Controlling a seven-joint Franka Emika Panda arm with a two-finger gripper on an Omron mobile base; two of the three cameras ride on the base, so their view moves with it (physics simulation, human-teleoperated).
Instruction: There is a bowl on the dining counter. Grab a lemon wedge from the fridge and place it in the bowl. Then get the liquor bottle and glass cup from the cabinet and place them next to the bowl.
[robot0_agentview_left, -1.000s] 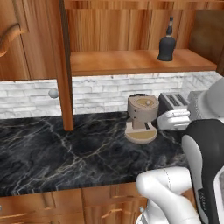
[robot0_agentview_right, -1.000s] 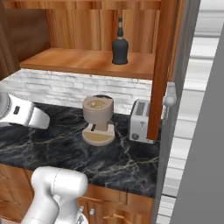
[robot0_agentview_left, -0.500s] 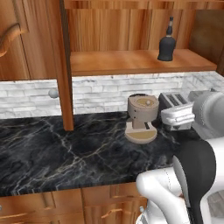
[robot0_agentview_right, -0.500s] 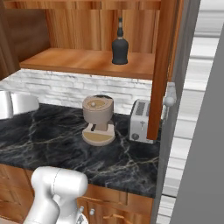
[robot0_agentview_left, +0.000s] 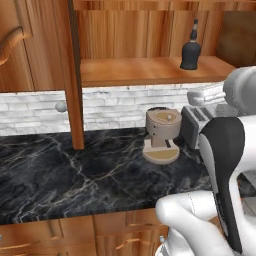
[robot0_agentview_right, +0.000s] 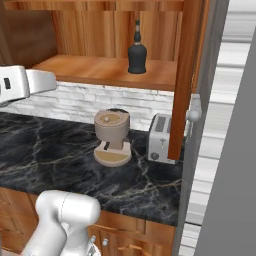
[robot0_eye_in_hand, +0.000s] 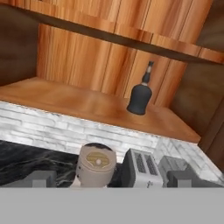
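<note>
- Open wooden cabinet (robot0_agentview_left: 145, 47) above, its shelf (robot0_agentview_right: 100, 70) bare wood with a plank back wall; cabinet door (robot0_agentview_right: 187, 75) swung out at the right edge of the right base view, round knob (robot0_agentview_right: 192, 116) on its face.
- Black marble worktop (robot0_agentview_left: 60, 175) with thin white veins below, wooden drawers (robot0_agentview_left: 75, 235) under it, pale brick backsplash (robot0_agentview_left: 110, 107) behind.
- White arm (robot0_agentview_left: 220, 180) rising at lower right of the left base view, hand raised over the worktop at about shelf height.
- Silver toaster (robot0_agentview_right: 161, 138) standing on the worktop against the backsplash, just beside the cabinet door's edge.
- Beige coffee machine (robot0_agentview_right: 113, 136) left of the toaster, close by but apart, round base toward the worktop's middle.
- Dark liquor bottle (robot0_eye_in_hand: 140, 95) upright on the shelf, squat body, thin neck, toward the right end, above the toaster and coffee machine.
- Gripper (robot0_eye_in_hand: 114, 178) wide open, nothing between the fingers (robot0_eye_in_hand: 40, 179); well short of the bottle, pointed toward the shelf.
</note>
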